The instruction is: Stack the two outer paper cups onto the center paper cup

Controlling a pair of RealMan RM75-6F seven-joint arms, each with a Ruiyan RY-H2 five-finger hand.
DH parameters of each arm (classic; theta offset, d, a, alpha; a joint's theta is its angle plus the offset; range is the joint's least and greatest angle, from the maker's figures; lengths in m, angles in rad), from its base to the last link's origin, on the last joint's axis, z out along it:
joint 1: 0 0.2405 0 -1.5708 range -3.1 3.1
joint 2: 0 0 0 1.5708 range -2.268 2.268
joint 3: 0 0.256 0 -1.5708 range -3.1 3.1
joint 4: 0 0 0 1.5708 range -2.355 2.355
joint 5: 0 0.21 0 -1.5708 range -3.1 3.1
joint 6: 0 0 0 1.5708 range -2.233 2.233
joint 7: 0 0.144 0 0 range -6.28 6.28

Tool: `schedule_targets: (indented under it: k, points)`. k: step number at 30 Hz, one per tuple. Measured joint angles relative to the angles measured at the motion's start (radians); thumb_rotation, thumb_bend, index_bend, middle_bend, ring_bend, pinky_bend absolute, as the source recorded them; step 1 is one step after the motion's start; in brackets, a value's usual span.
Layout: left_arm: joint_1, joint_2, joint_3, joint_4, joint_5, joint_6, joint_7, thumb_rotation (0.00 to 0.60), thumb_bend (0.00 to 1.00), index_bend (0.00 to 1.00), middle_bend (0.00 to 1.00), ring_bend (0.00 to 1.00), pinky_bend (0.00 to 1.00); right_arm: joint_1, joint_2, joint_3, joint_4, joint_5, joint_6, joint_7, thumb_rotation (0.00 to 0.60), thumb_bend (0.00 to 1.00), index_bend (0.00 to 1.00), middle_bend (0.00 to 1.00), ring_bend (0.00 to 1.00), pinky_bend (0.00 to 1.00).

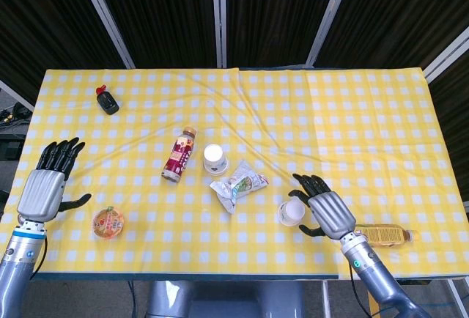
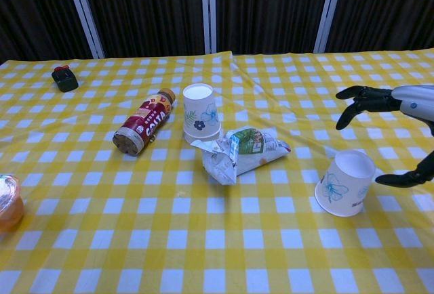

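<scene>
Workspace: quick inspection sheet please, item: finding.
Surface: yellow checked tablecloth, creased near the middle.
Job's things: three paper cups seen, all upside down: centre cup, right cup. Third cup stacked on the centre cup.
Clutter: snack bag, red bottle lying, amber bottle lying, jelly cup, small dark bottle.
Robot hands: left robot hand open, over the left edge; right robot hand open, fingers spread beside the right cup.
Cables: some at far left edge.
Surroundings: dark curtain panels.
</scene>
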Motion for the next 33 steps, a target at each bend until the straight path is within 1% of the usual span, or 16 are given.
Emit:
schedule_targets:
  k: [7,14,25,29,33]
  points:
    - [0.007,-0.004,-0.015,0.001,0.009,-0.018,0.007,0.6,0.06,0.0,0.0,0.0,0.0,0.028,-0.029,0.009,0.013,0.051,-0.03,-0.014,0.6,0.13,0.28,0.0,0.0,0.0]
    - [0.02,-0.003,-0.033,0.001,0.015,-0.026,0.006,0.6,0.06,0.0,0.0,0.0,0.0,0.046,-0.04,0.012,0.03,0.086,-0.046,-0.023,0.6,0.15,0.31,0.0,0.0,0.0]
    - [0.033,-0.001,-0.053,0.002,0.026,-0.04,-0.001,0.6,0.06,0.0,0.0,0.0,0.0,0.068,-0.05,0.001,0.05,0.132,-0.068,-0.04,0.6,0.15,0.32,0.0,0.0,0.0]
    - [0.037,0.0,-0.06,0.003,0.027,-0.042,-0.009,0.6,0.06,0.0,0.0,0.0,0.0,0.071,-0.058,-0.005,0.057,0.14,-0.069,-0.048,0.6,0.17,0.35,0.0,0.0,0.0]
    - [0.04,0.002,-0.064,0.004,0.029,-0.046,-0.016,0.6,0.06,0.0,0.0,0.0,0.0,0.072,-0.069,-0.003,0.067,0.146,-0.063,-0.045,0.6,0.2,0.42,0.02,0.0,0.0]
